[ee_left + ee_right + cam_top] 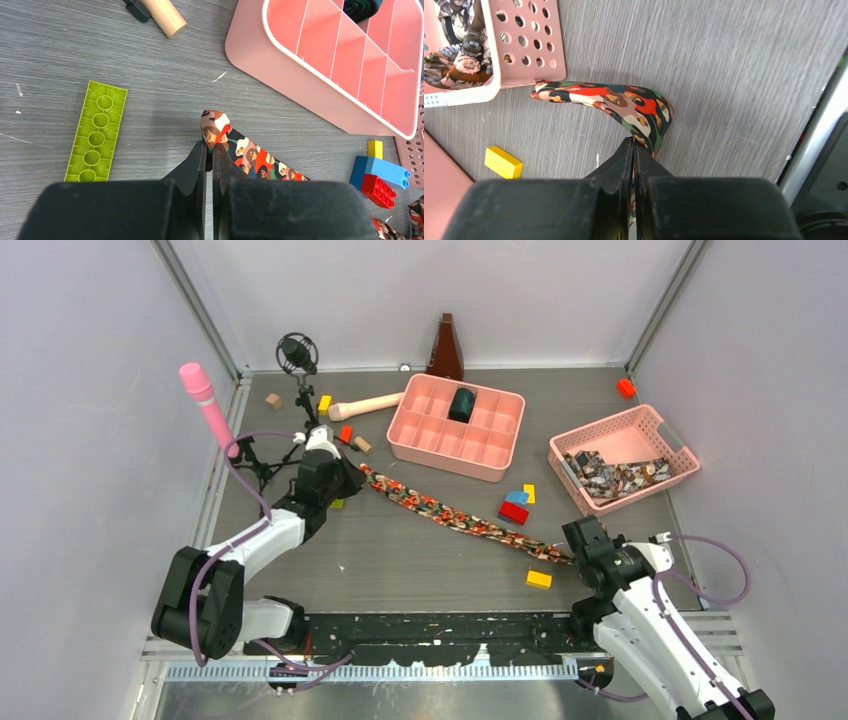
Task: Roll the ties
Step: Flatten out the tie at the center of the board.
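A patterned tie lies stretched diagonally across the grey table, from upper left to lower right. My left gripper is shut on its narrow left end; the left wrist view shows the tie tip pinched between the black fingers. My right gripper is shut on the right end, where the tie bends up into the closed fingers. More patterned ties lie heaped in the pink perforated basket at the right.
A pink divided tray with a dark roll stands behind the tie. Toy blocks and a yellow brick lie near it. A green plate, wooden pin, pink cylinder, microphone stand and metronome are around.
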Controlling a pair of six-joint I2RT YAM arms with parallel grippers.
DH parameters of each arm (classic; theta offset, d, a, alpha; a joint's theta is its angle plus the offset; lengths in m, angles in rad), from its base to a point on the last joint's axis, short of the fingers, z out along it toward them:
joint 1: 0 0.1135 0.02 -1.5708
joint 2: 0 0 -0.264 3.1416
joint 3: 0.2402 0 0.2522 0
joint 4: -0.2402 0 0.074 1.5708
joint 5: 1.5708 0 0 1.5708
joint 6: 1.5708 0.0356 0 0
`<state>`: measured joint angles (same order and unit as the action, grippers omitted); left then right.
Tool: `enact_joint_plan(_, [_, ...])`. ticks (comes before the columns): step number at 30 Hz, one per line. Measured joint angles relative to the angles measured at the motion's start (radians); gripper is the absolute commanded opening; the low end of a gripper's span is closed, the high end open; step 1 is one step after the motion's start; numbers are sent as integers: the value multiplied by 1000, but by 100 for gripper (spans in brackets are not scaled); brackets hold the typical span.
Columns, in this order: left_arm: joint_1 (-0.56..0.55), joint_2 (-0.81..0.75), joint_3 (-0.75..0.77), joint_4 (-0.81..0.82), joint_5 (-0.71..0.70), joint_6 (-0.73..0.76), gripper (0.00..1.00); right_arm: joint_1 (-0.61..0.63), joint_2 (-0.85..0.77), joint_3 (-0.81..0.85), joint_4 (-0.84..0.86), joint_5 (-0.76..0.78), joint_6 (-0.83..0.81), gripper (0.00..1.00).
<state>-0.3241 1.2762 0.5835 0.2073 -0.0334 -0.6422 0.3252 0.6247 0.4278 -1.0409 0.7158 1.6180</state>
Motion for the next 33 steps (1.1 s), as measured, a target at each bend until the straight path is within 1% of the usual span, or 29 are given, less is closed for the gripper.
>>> enact_joint_plan(5, [5,0,0,-7,-1,5,0,0,-32,0,-56,16,25,11])
enact_joint_plan(10, [6,0,0,-31,-2,16,0,0,-30,0,-69,5,34,15])
enact_joint_plan(16, [6,0,0,-63,-6,18,0,0,25,6,-74,-40,34,17])
enact_joint_plan(18, [6,0,0,-68,-5,18,0,0,42,20,-81,-49,32,19])
enact_joint_plan(20, [7,0,0,-70,-2,18,0,0,47,40,-87,-49,26,28])
enact_joint_plan(21, [8,0,0,-70,1,18,0,0,45,56,-91,-47,18,34])
enact_joint_plan(22, [8,0,0,-70,5,18,0,0,39,73,-92,-45,6,37])
enact_joint_plan(23, [9,1,0,-70,8,18,0,0,30,92,-90,-43,-6,42])
enact_joint_plan(25, [10,8,0,-69,21,18,0,0,7,127,-87,-40,-45,49])
enact_joint_plan(29, [11,39,0,-69,53,18,0,0,-16,181,-55,-44,-134,55])
enact_joint_plan(33, [12,72,5,-69,81,18,0,0,16,209,16,-84,-265,54])
